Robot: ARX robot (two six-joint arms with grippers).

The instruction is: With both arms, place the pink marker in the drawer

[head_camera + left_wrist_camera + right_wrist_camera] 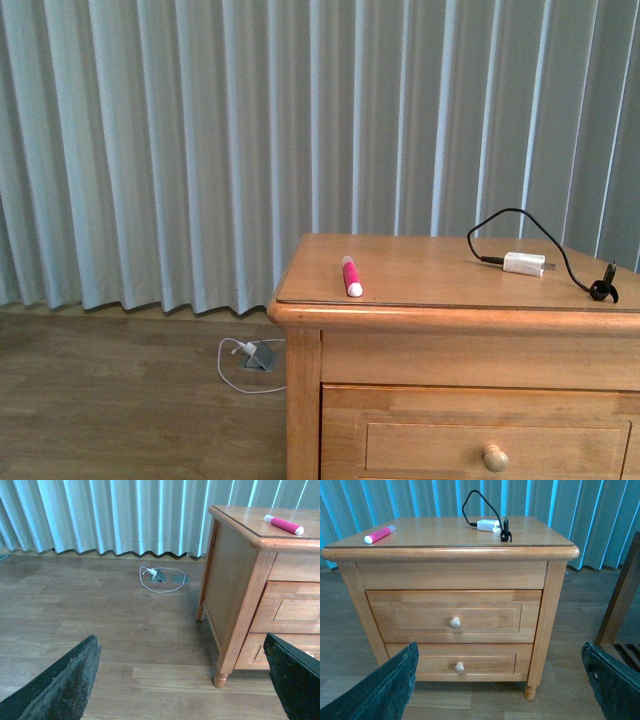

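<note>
Front view is showing the pink marker (351,276) lying near the left edge of the worktop (430,278). The left pincer (180,647) and right pincer (500,652) are gaping, empty. The drawer (415,620) is sitting shut, so pulling its knob (455,623) straight is coming first.

In the front view the stand (400,330) runs off two edges, so we see only the upper part of the drawer (420,448). The small black thing (603,291) near the stand's front right is too small for us to name, and so is the grey thing (263,357) on the floor. Each wrist view cuts off its own gripper. Of the left gripper (180,645) and the right gripper (500,650) we see only two fingers, wide apart. The drawer and lower drawer (485,664) are closed, hiding their insides. A wooden frame (620,595) is cut off by the edge.
</note>
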